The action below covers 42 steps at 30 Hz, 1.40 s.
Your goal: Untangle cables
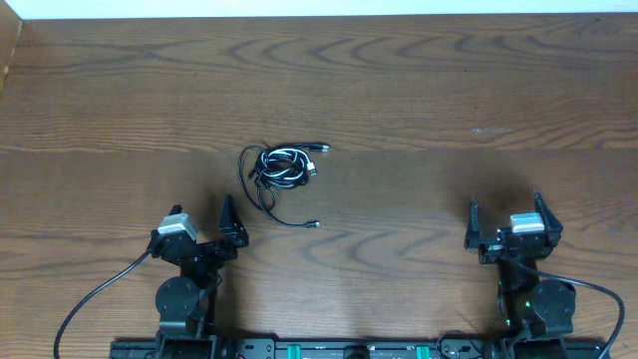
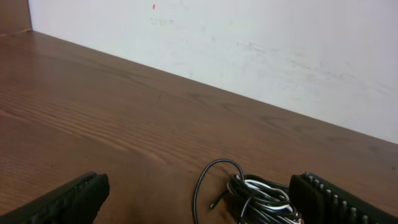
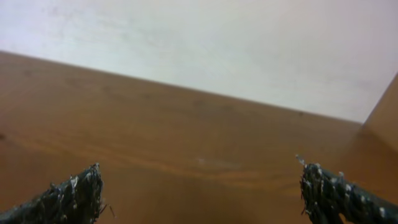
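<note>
At table (image 1: 399, 90) front, L claw (image 1: 204, 214) & R claw (image 1: 506, 207) sit wide open, empty, clear of cables (image 1: 282, 170).

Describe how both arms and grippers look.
The left arm and right arm are black, with round joint housings, a pale grey box on each wrist and a thick black wire trailing outward. The left gripper and right gripper have black tapered fingers; the right's look speckled pale.

Grained wooden table (image 1: 399, 90) (faint satin sheen), smooth cables (image 1: 282, 170)
</note>
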Each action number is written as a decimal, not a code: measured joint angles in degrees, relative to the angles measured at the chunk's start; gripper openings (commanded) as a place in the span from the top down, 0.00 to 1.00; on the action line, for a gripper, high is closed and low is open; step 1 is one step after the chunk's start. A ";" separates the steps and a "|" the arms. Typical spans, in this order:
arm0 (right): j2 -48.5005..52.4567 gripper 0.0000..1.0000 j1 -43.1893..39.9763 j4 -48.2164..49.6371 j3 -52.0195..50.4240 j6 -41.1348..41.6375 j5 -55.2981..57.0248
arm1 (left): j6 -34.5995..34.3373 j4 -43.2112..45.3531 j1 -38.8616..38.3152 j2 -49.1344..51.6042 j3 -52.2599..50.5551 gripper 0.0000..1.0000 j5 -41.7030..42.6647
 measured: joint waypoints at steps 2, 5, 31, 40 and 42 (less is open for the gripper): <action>0.00 0.01 0.00 2.34 0.00 -0.37 0.63 | 0.00 0.42 0.00 0.00 0.00 0.02 -0.04; 0.02 0.01 0.00 7.41 0.00 -0.85 0.87 | 0.00 4.28 0.00 0.07 -0.48 0.02 -0.22; 2.12 0.01 0.00 47.80 4.76 -5.03 -1.36 | 5.60 24.94 0.00 23.74 38.25 0.02 -0.52; 14.82 0.01 0.00 37.81 21.35 -5.07 -5.66 | 6.03 -15.17 0.00 45.29 72.39 0.02 6.64; 19.34 0.01 0.00 31.95 26.60 -5.09 -6.75 | 6.01 -22.71 0.00 49.18 78.47 0.02 7.15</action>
